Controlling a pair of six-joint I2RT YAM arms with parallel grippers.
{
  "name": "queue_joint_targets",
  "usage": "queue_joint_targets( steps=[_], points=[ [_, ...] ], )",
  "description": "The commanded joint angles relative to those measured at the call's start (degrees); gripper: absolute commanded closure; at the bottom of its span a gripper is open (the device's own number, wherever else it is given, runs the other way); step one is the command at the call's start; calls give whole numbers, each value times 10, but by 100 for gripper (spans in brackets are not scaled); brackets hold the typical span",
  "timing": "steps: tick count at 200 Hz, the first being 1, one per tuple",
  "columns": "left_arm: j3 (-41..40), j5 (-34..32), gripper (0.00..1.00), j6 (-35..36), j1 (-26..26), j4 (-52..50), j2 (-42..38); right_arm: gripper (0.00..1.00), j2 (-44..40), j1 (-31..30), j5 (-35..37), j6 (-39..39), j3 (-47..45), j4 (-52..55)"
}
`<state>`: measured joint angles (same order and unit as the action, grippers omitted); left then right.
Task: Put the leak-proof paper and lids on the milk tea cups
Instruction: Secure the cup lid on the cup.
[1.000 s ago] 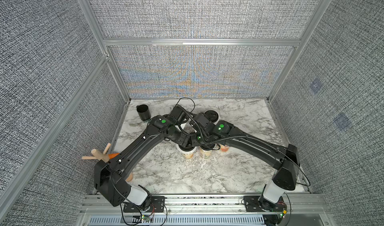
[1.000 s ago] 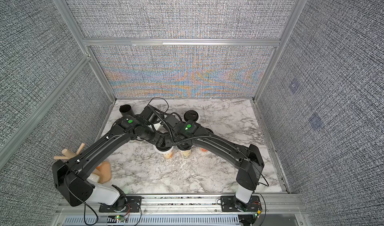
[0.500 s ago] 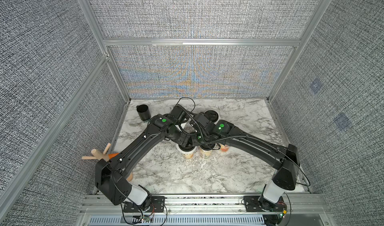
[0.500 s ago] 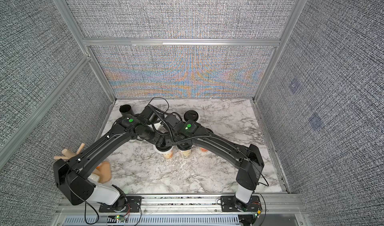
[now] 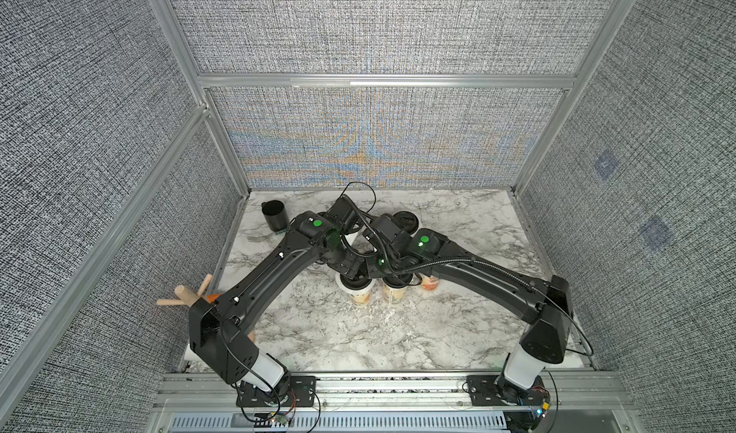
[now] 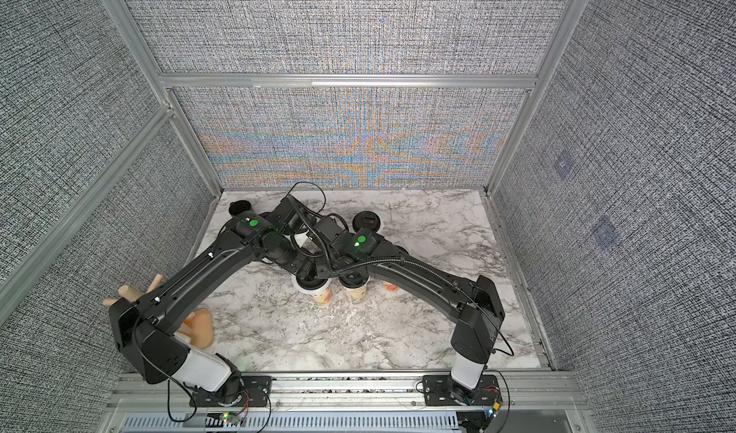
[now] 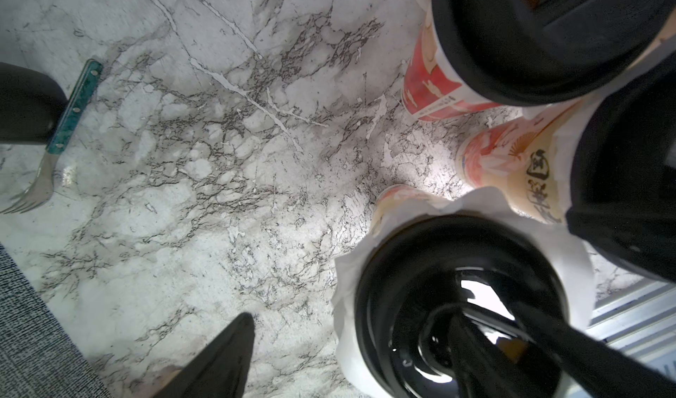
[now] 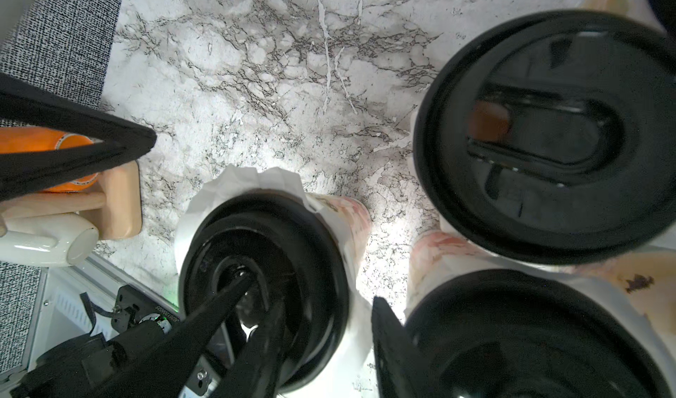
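Around the nearest lidded milk tea cup point(image 5: 360, 293) both my arms crowd in, so I place everything from that cup; the leak-proof paper point(image 7: 347, 279) lies over its mouth, its crinkled white edge sticking out all round beneath a black lid point(image 7: 457, 304) seated on top.

My left gripper point(image 7: 351, 315) stands spread wide and grips nothing; one finger point(image 7: 219, 363) hangs over bare counter point(image 7: 219, 195) beside that cup, the other reaches in over its lid, and I cannot tell whether it touches.

My right gripper point(image 8: 265, 220) has its jaws apart too, with nothing between the pads; one finger sits just beside that cup, the other reaches in over its lid.

A beige-print cup point(image 7: 512, 165) and a red-print cup point(image 7: 431, 85), both lidded, stand just beside that cup; a fork point(image 7: 73, 110) lies well apart from it, next to the black mug point(image 5: 275, 216); another lidded cup stands beyond it, toward the back wall.
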<state>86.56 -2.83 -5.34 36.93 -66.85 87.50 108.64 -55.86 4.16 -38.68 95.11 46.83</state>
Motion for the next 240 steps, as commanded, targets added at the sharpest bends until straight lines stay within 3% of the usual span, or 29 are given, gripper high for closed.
queue_joint_targets(
  steps=[1,124,197,240],
  points=[
    [8,4,15,2,1,12,6,57,0,-4,-29,14,4,-50],
    [52,5,14,-2,1,25,9,57,-13,-3,-26,18,2,-52],
    [64,-137,14,-84,-17,-9,-9,35,2,-11,-27,57,29,-26],
    [-7,-87,14,-136,-70,3,-82,34,21,-14,-26,62,44,-14]
  ],
)
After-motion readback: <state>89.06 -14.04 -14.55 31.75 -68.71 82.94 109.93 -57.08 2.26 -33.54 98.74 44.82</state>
